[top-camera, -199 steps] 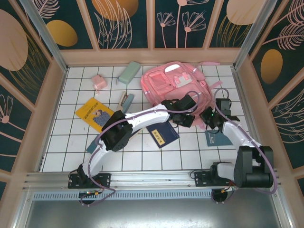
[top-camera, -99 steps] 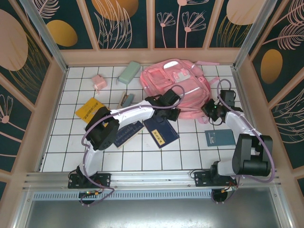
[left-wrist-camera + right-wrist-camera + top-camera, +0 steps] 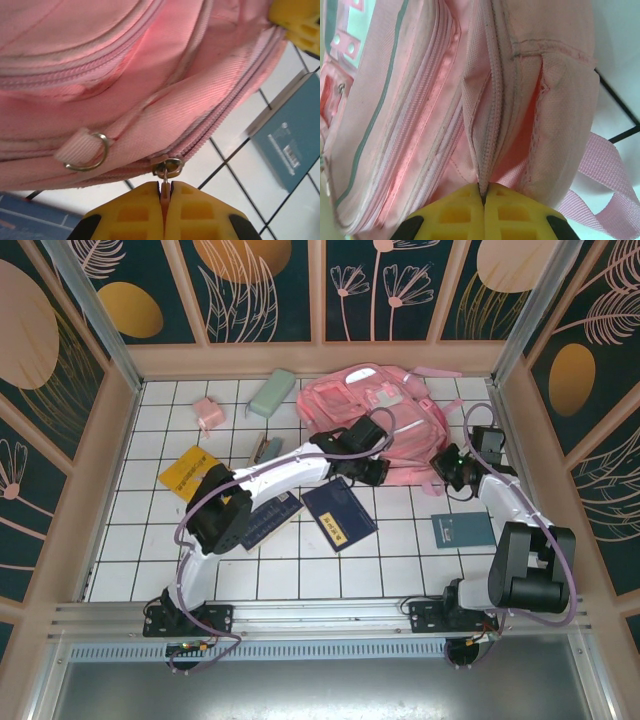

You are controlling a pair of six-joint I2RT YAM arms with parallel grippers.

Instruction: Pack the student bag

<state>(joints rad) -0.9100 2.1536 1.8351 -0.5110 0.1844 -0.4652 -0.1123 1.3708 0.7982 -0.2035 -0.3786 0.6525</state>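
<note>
Student bag (image 3: 385,405), pinched by left claw (image 3: 165,190), right claw (image 3: 483,192)

I see a white tiled floor (image 3: 150,550), boxed in by dark floral wall panels (image 3: 260,290) in wooden frames (image 3: 316,290).

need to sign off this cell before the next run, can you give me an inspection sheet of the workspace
surface: white tiled table, no spills seen
job's things: student bag lies at the back, right of centre
clutter: yellow book, dark blue book, teal booklet, mint case and small pink box lie loose on the tiles, outside the bag
grippers: left gripper shut on the bag's zipper pull; right gripper shut on a fabric edge of the bag beside a zip
cables: purple cables loop along both arms
surroundings: wooden frame with dark floral panels on three sides
</note>
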